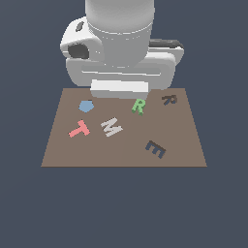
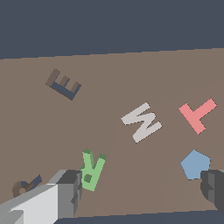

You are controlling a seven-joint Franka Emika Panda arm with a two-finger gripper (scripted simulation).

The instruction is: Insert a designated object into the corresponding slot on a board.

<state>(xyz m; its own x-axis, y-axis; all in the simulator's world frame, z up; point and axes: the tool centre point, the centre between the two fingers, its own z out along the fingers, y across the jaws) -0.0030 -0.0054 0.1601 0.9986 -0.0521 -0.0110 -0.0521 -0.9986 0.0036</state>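
The gripper (image 2: 140, 192) hangs with its jaws spread wide, empty. The green R (image 2: 92, 169) lies flat on the board (image 1: 184, 140) just beside one fingertip (image 2: 70, 192), off-centre between them, its long axis pointing away; the R-shaped slot (image 1: 169, 100) lies nearby.

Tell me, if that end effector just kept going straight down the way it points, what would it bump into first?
Probably the small bright green R-shaped block: it lies beside one finger of the open end effector. Between the fingers there is mostly bare flat brown board, so it might meet that instead; depth is unclear.
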